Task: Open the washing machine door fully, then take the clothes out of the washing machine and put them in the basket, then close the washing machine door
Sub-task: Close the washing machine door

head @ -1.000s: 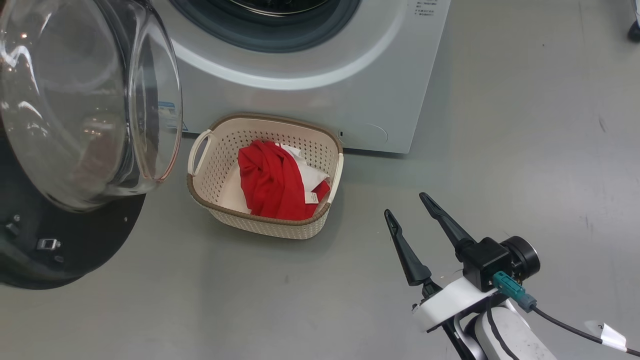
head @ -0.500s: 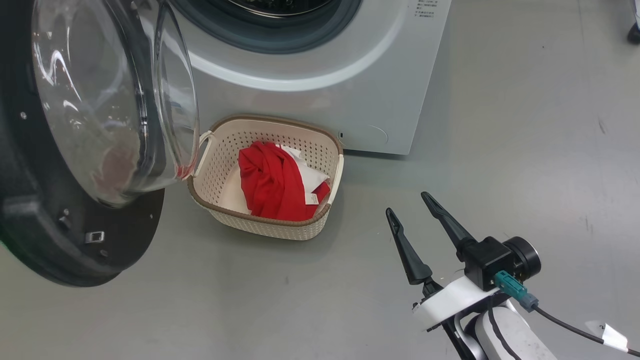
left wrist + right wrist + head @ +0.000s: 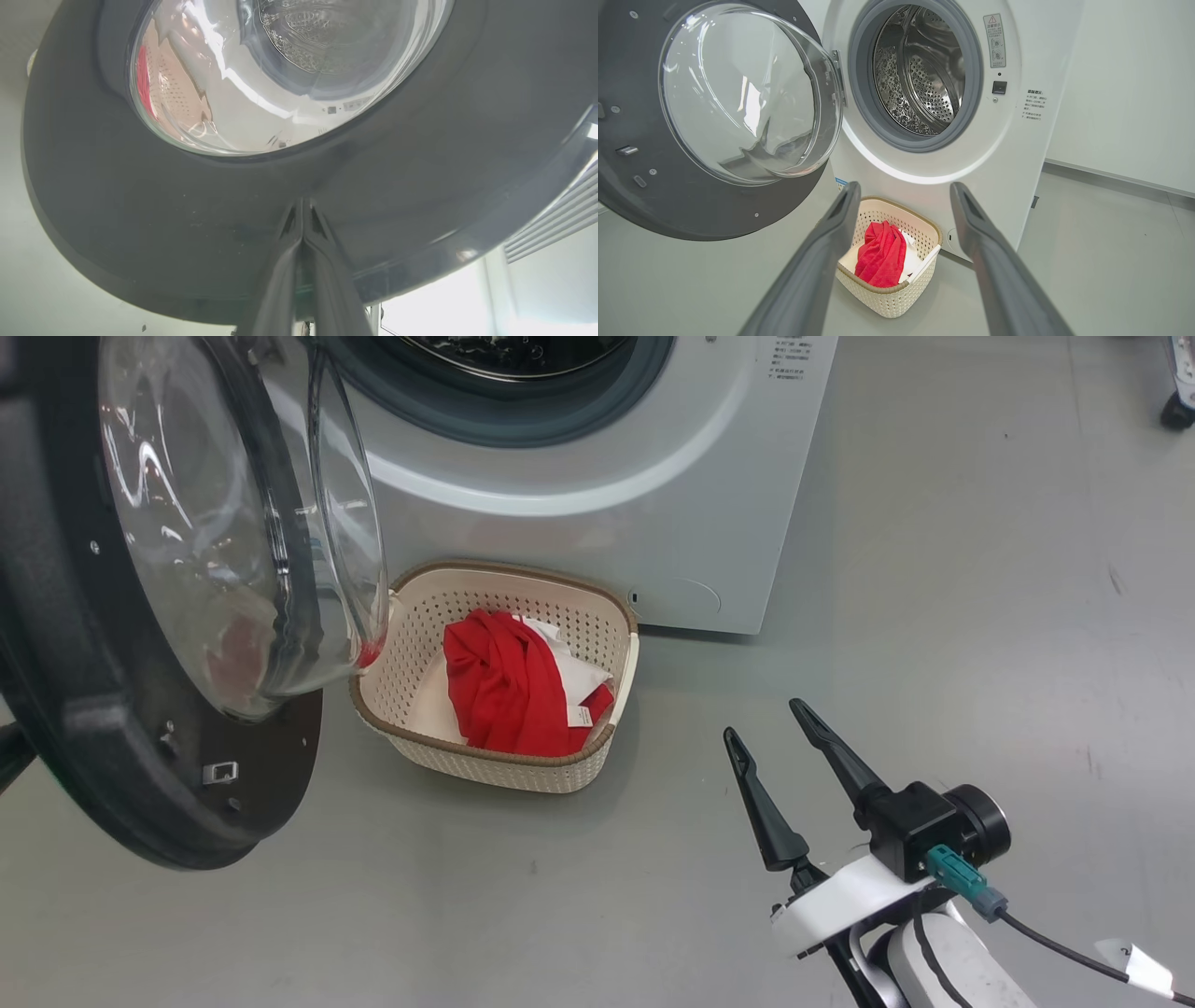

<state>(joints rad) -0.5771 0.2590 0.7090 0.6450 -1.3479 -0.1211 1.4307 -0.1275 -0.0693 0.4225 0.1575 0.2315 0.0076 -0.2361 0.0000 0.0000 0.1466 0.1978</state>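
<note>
Left gripper (image 3: 302,205): fingers pressed together, tips against black outer rim of washing machine door (image 3: 187,219); door standing open. Right gripper (image 3: 763,719): jaws wide, empty, above floor (image 3: 934,616), well right of basket (image 3: 485,770). Red clothes (image 3: 504,691) inside basket, at washing machine (image 3: 653,523) foot.

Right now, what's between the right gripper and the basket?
Bare grey floor, nothing else, between the right gripper and the basket; the head view shows it.
</note>
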